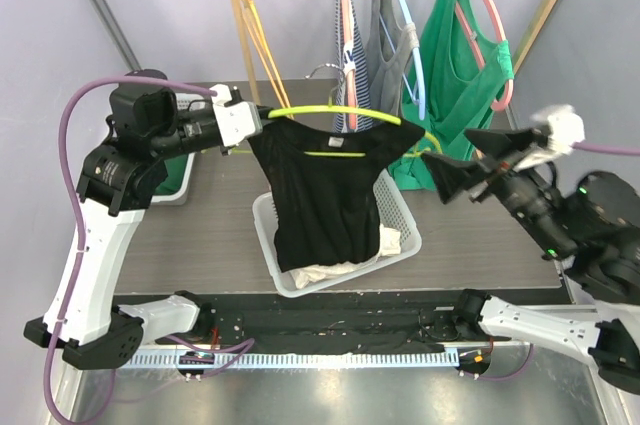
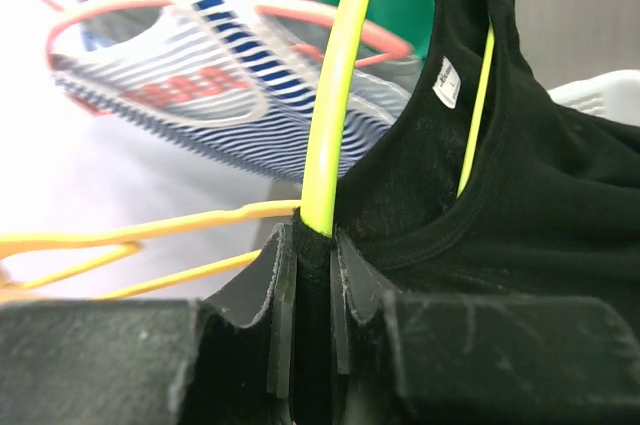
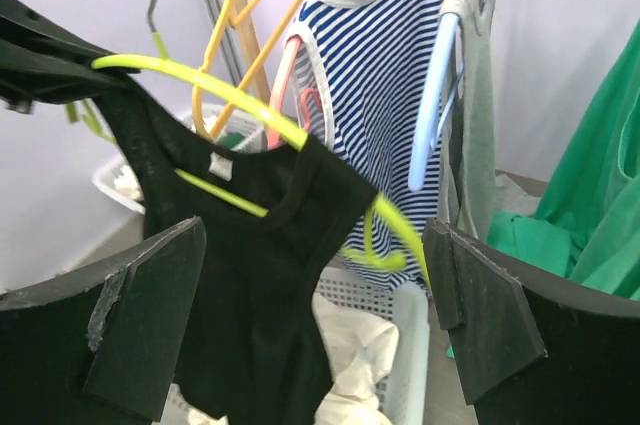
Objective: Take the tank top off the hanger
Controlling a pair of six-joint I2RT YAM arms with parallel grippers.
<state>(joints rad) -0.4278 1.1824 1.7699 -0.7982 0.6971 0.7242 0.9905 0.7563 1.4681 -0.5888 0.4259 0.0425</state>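
Left claw (image 1: 262, 117) is clamped hard on one end of the lime hanger (image 1: 330, 108), with some black fabric pinched in too, around 10 o'clock from the black tank top (image 1: 325, 195). Right claw (image 1: 452, 167) is wide open at its 2 o'clock, holding nothing. The top's on the hanger, dangling over the white basket (image 1: 405, 217).

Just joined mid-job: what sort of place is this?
Probably a test bench staged as a laundry corner: a clothes rack with hung tops and a white basket below.
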